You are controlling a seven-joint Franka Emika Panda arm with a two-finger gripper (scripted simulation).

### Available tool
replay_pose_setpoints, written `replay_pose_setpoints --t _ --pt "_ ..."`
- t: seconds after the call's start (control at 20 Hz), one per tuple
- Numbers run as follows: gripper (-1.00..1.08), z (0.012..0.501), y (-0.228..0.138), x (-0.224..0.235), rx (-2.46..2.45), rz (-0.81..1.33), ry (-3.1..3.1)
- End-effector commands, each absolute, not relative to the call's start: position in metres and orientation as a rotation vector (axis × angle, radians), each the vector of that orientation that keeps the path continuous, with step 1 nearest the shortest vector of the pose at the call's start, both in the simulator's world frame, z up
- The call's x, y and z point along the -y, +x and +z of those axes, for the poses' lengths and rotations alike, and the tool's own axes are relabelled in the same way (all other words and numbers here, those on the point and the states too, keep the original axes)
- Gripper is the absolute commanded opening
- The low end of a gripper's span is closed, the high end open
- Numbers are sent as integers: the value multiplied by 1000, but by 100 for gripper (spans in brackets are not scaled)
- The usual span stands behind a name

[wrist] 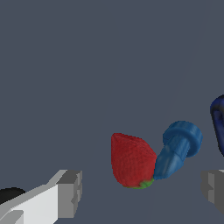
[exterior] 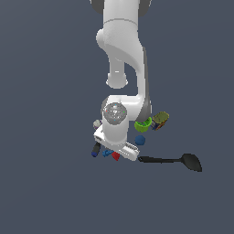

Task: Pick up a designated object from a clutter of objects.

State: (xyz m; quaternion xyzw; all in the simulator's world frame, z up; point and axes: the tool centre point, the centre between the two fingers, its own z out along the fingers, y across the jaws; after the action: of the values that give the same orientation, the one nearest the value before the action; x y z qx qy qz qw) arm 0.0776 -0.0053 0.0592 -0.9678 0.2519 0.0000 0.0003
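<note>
From outside, the arm hides most of the small red strawberry point(exterior: 115, 156) at lower centre. The wrist camera shows it plainly point(wrist: 131, 160), between the released jaws, touching a blue peg-shaped piece point(wrist: 177, 148).

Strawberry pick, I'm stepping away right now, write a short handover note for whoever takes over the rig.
Gripper: open, holding nothing, fingers spread on either side of the target in the wrist view.
Strawberry: lying on the floor between the fingers, not yet grasped. The small blue piece rests against it, so closing may catch both.
Clutter in the exterior view: green cup and olive-brown box to the arm's right in that view, blue ball below the cup, black spatula reaching right, dark stick on the left.
Done: gripper lined up over the strawberry.
Left: lower, close, lift.
</note>
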Motion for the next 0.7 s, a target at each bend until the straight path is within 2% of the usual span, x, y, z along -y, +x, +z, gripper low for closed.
replay_pose_setpoints --t 0.0,0.45,0.5,0.65 --pt "100 47 77 5 -793 1 -3040" --pt "100 22 78 5 -795 0 -3039" --pt "-100 22 78 5 -795 0 -3039" --pt "-100 22 78 5 -795 0 -3039"
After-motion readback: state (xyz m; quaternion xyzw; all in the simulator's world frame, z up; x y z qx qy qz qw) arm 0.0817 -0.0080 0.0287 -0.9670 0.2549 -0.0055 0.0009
